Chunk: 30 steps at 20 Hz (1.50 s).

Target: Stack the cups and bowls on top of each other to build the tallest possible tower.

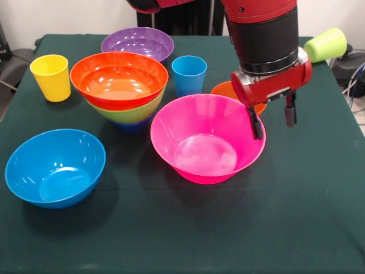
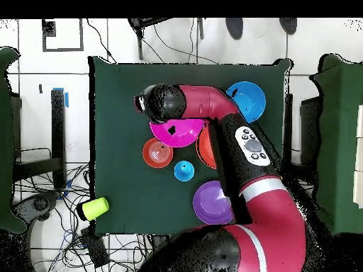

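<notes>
My gripper (image 1: 274, 130) hangs open at the right rim of the large pink bowl (image 1: 205, 142), one finger (image 1: 255, 123) over the rim and the other outside it. Nothing is gripped. The tower (image 1: 120, 85) stands at the left: an orange-red bowl in a lime green one on a small dark blue one. Alone on the table are a light blue bowl (image 1: 54, 168), a purple bowl (image 1: 137, 43) and a small orange bowl (image 1: 227, 89). The yellow cup (image 1: 51, 77) and light blue cup (image 1: 189, 74) stand upright. The lime green cup (image 1: 326, 44) lies on its side. Overhead, the arm covers the gripper.
The table (image 1: 296, 228) has a dark green cloth. The lime green cup (image 2: 95, 207) lies right at a table corner. Cables and dark equipment (image 1: 351, 65) sit beyond the table's right edge. The arm (image 2: 241, 142) crosses above the tower and the pink bowl (image 2: 176, 132).
</notes>
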Tool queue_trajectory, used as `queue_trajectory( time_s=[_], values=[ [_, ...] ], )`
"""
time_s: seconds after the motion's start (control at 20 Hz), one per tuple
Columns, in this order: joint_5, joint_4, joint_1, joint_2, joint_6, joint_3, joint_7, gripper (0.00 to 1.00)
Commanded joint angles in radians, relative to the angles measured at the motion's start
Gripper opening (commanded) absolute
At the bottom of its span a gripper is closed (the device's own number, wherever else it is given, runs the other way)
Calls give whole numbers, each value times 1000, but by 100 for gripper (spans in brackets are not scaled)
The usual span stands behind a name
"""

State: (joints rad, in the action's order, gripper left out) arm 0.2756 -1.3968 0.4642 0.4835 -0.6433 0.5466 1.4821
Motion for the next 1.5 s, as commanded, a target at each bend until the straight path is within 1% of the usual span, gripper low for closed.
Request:
queue_trajectory(
  time_s=[0.05, 0.25, 0.4, 0.65, 0.8, 0.9, 1.05, 1.5],
  values=[
    [52, 48, -29, -15, 72, -89, 119, 100],
    [65, 50, -51, -15, 101, -113, 134, 100],
    [74, 62, -86, -13, 124, -147, 153, 100],
    [82, 101, -124, -61, 178, -191, 145, 100],
    [83, 130, -138, -92, 181, -215, 131, 100],
    [81, 154, -148, -103, 162, -231, 121, 100],
    [75, 170, -146, -117, 159, -234, 95, 100],
    [71, 144, -177, -81, 189, -281, 120, 100]
  ],
)
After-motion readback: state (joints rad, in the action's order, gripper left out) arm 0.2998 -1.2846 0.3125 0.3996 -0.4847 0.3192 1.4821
